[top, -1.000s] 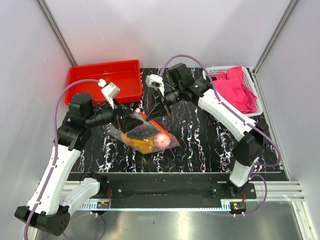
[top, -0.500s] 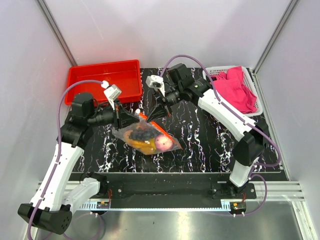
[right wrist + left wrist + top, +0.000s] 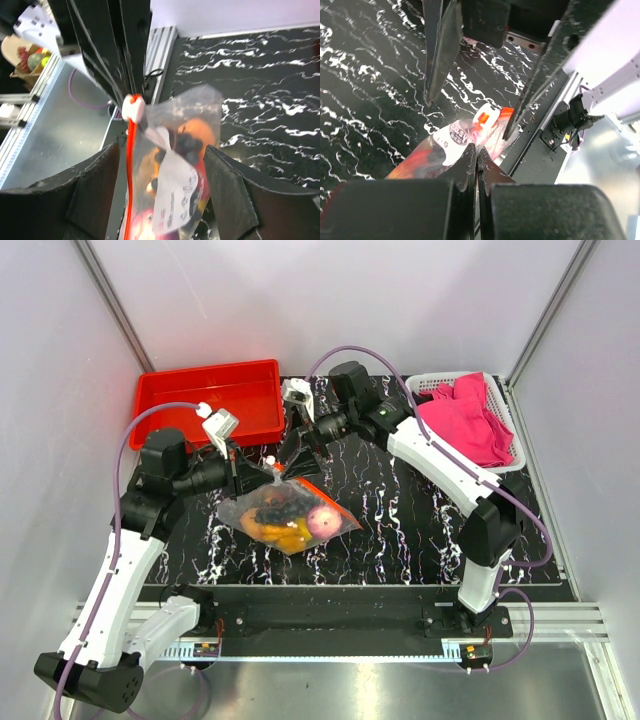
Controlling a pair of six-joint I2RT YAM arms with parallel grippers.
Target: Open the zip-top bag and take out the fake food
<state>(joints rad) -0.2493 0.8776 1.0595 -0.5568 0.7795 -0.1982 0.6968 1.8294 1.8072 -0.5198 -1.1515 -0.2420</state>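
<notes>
clear plastic zip-top bag (image 3: 288,512), fake food (image 3: 292,521) inside, was at mid-frame over the tabletop (image 3: 400,510), its top corner clamped in my left jaws; my right jaws stood apart astride it.

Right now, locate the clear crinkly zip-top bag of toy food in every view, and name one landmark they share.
Top external: the clear crinkly zip-top bag sits just left of the picture's centre.
Left wrist: bag at bottom centre, pinched in the shut left end effector.
Right wrist: bag at centre, between the right end effector's spread fingers.
Shared landmark: the black white-veined tabletop.
</notes>
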